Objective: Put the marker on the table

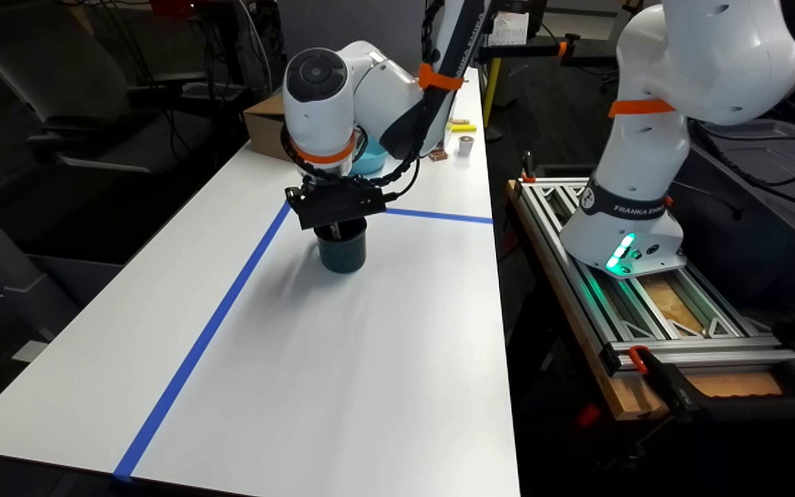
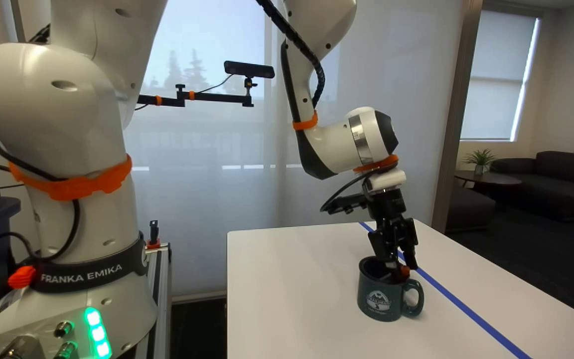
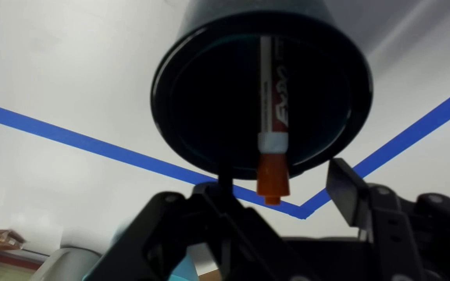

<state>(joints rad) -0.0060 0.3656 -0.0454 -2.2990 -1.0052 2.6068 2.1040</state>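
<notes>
The marker [image 3: 274,113] stands inside the dark green mug [image 3: 256,15], with its orange cap end sticking up past the rim. Its body is dark reddish-brown and white, with a whitish band below the cap. In an exterior view the orange cap [image 2: 405,271] shows at the mug's rim, near the handle. The mug [image 1: 344,252] stands upright on the white table [image 1: 370,373]. My gripper [image 3: 281,175] is open at the mug's mouth, tilted, with one finger on each side of the cap and a gap to both. In an exterior view the wrist hardware hides the fingers.
Blue tape lines [image 1: 218,317] cross the table around the mug. Behind the arm are a light blue bowl [image 1: 370,159], a cardboard box [image 1: 266,128], a small white cup [image 1: 465,145] and a small brown item [image 1: 438,156]. The mug's handle [image 2: 413,298] points away from the robot base.
</notes>
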